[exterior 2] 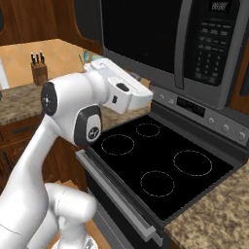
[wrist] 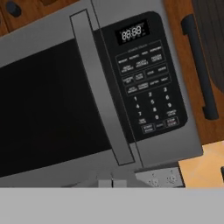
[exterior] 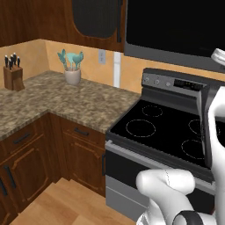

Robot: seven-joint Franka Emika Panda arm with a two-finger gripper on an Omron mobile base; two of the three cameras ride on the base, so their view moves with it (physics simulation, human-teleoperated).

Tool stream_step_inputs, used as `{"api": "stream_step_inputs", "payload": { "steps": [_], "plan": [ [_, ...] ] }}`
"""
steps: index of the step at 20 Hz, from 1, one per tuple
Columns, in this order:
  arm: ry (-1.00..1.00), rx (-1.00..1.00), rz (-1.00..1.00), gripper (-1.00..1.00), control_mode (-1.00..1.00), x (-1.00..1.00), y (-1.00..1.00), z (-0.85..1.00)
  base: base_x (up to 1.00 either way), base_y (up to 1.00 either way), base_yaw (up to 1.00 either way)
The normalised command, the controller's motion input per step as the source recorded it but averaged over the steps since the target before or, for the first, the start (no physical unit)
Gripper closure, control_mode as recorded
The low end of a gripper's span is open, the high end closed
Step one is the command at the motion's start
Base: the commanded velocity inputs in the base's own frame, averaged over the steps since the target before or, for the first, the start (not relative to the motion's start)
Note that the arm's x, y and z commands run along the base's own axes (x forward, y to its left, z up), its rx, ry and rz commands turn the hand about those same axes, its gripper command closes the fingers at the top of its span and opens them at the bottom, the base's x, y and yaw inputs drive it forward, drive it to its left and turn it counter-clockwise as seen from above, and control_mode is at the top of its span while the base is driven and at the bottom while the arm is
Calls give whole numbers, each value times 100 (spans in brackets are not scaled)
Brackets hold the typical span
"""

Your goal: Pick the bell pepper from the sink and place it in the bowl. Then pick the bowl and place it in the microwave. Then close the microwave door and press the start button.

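Wide grey box-shaped microwave (wrist: pixel 87 96) above black-topped stove (exterior 2: pixel 160 165); its dark glass-windowed door (wrist: pixel 43 109) looks shut. Fingers clenched, empty. Step in hand, by my read: start press. Next calls for lining up on black keypad panel (wrist: pixel 146 83), lower row.

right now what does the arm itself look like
The arm is glossy white with rounded, tube-like links and bulbous joints. A dark grey panel with a small white mark sits on one joint, and a round cap with small light dots covers the joint above it. The flat white hand carries a small dark oval inset. In the left base view a dark ring circles a low joint.
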Motion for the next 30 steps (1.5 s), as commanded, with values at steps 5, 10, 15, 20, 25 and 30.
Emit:
{"api": "stream_step_inputs", "payload": {
  "steps": [5,10,15,20,25,30],
  "plan": [
    [0,-2,0,100,-100,0,-47,-4,0,0,0],
    [0,-1,1,100,-100,10,-36,-3,0,0,0],
    [0,0,5,100,-100,39,-25,-5,0,0,0],
    [6,-8,-1,100,-100,16,-10,-5,0,0,0],
    [3,-7,-2,100,-100,0,-5,2,0,0,0],
    [7,-1,0,100,-100,5,-28,0,0,0,0]
  ]
}}
